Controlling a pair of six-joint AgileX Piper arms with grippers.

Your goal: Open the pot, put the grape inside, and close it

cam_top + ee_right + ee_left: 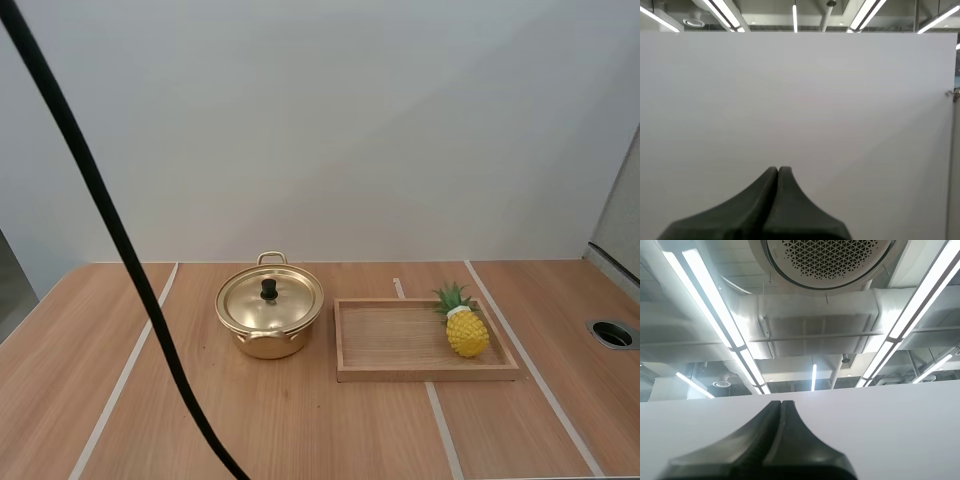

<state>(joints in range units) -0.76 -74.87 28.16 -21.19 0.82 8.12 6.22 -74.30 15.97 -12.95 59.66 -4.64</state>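
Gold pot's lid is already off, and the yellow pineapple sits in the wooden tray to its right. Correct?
No. The high view shows the round gold lid with a black knob on the shiny gold metal pot, closing it. The yellow toy pineapple with green leaves does sit in the shallow wooden tray to its right.

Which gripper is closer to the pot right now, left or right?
Probably left, by side alone: the pot stands left of centre on the table, the tray to its right. The left gripper and the right gripper are shut, aimed away from it.
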